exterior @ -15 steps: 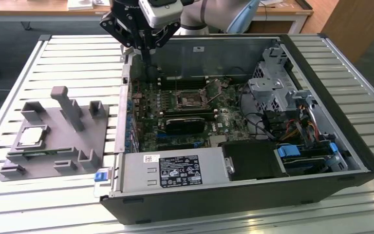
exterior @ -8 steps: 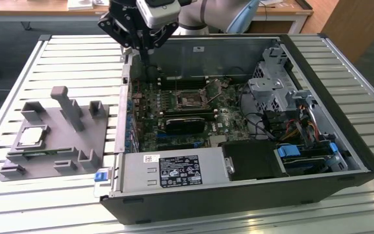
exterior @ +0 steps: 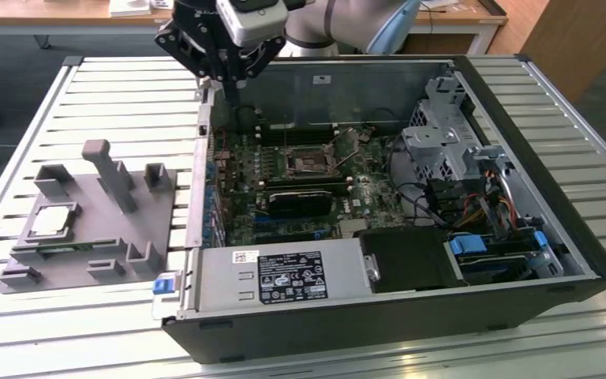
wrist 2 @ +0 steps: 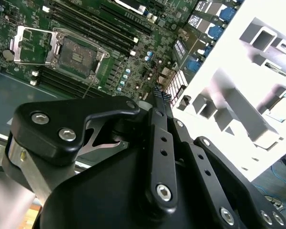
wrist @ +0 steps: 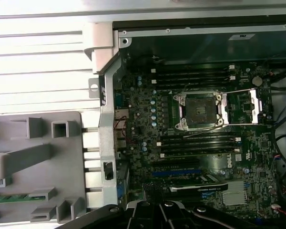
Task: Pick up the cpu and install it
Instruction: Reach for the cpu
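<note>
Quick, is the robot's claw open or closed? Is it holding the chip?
Gripper: closed, holding nothing. The chip lies on the grey tray.

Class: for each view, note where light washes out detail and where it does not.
Second wrist view: the grey parts holder is blown out to white, the motherboard evenly lit, the gripper dark in front. First wrist view: the slatted table glares pale; the open socket reads well. Exterior view: soft even light, a mild sheen on the cpu.
</note>
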You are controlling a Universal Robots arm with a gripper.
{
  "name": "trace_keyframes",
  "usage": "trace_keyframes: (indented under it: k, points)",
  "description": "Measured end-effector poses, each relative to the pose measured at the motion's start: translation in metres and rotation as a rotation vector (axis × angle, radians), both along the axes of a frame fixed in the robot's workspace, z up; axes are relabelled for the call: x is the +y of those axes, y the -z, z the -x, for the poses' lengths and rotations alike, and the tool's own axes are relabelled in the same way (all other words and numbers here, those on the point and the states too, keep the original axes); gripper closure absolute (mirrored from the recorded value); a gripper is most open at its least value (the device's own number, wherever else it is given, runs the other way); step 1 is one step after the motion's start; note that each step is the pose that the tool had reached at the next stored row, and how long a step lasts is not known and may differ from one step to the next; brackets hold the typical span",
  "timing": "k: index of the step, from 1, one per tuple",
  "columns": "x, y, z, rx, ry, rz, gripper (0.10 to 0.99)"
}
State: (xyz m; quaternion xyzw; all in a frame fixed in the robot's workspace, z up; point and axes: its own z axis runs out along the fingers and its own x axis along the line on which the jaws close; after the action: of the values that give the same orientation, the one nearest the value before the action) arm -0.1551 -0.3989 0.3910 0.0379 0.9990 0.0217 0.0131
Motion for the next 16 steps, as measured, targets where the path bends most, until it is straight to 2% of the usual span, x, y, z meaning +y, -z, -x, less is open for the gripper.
trace_keyframes:
  k: [16]
  points:
    - [0.0,0.0009,0.0062,0.0001,0.0,0.0,0.98]
